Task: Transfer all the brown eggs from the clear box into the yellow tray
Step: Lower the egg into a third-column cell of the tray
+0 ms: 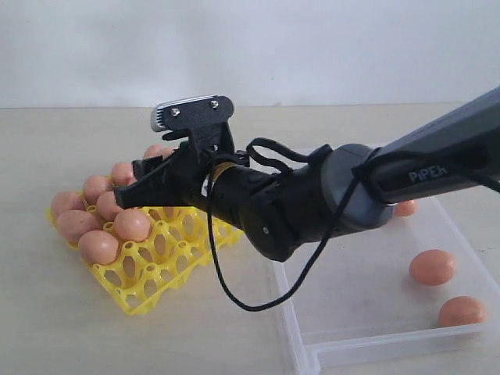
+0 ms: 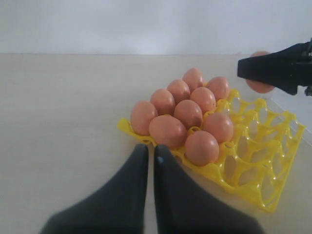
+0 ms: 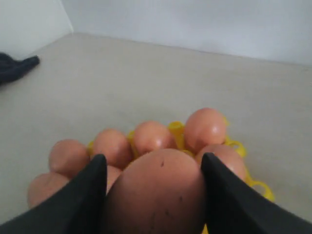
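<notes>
Beige bench, white wall. Right claw pinches a brown egg above the yellow tray, seated eggs right under it. Ease it into an empty cup without bumping them. Left claw pressed together. Clear box to the right of the tray.

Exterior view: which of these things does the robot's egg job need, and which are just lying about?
Part of the job:
brown eggs in the yellow tray
three more showing in the clear box
right gripper, clamped on one held egg

Just there:
table
left gripper, shut, holding nothing
</notes>
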